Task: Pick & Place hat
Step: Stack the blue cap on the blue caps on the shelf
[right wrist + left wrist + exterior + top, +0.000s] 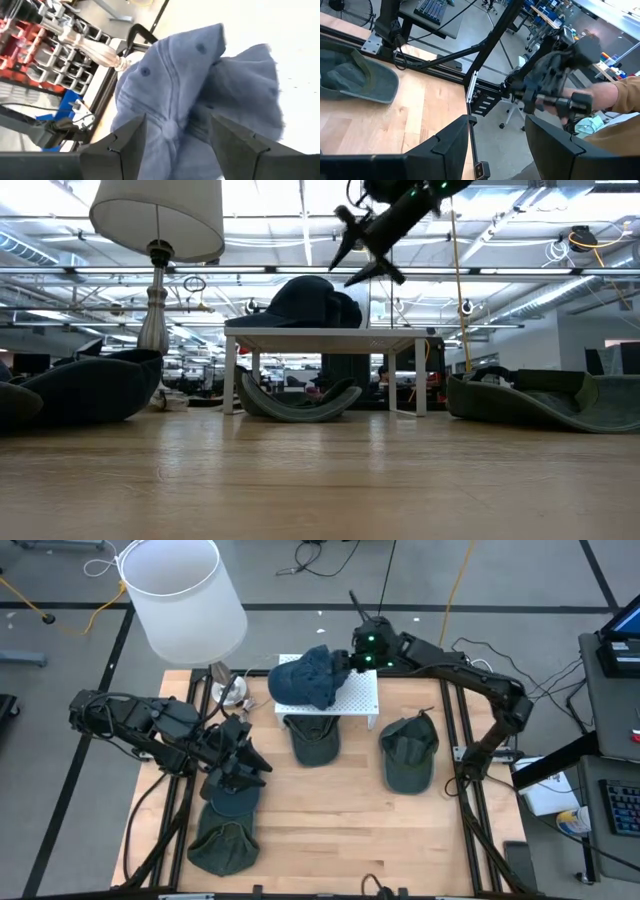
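High view: blue hat lies crumpled on the white stand at the worktop's far side. Right hand hangs just beside it, fingers spread, nothing held. A green hat is partly tucked under the stand. Left hand is released over another dark hat, hiding part of it.

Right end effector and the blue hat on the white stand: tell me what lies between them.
Nothing. In the low view the open right end effector hangs just above the blue hat, with only a bare gap between them; the hat rests on the white stand.
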`<state>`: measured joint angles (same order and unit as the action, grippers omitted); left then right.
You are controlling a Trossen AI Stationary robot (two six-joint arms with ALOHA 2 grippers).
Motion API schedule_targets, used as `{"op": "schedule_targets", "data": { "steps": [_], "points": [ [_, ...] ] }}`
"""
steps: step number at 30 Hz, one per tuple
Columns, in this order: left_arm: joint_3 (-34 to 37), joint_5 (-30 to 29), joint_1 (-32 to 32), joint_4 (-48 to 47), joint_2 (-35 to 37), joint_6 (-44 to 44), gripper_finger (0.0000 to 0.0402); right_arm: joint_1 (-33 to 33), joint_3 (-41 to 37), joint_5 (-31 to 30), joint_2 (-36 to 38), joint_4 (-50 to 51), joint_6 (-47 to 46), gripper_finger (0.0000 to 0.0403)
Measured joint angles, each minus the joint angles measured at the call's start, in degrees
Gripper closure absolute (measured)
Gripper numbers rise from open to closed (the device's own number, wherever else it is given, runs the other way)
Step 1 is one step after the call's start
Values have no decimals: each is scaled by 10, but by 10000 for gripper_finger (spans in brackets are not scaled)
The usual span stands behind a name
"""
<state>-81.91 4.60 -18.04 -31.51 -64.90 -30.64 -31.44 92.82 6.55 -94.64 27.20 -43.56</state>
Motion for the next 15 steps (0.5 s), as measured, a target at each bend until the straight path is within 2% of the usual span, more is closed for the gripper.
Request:
{"op": "schedule_targets", "data": {
  "steps": [4,8,15],
  "points": [
    [0,-1,0,-3,0,-15,201,7,1,-24,50,38,40,202],
    [0,-9,0,-33,0,-48,201,26,1,-22,93,76,68,202],
    [0,-66,0,-152,0,-219,202,90,1,-21,167,73,105,202]
  ]
}}
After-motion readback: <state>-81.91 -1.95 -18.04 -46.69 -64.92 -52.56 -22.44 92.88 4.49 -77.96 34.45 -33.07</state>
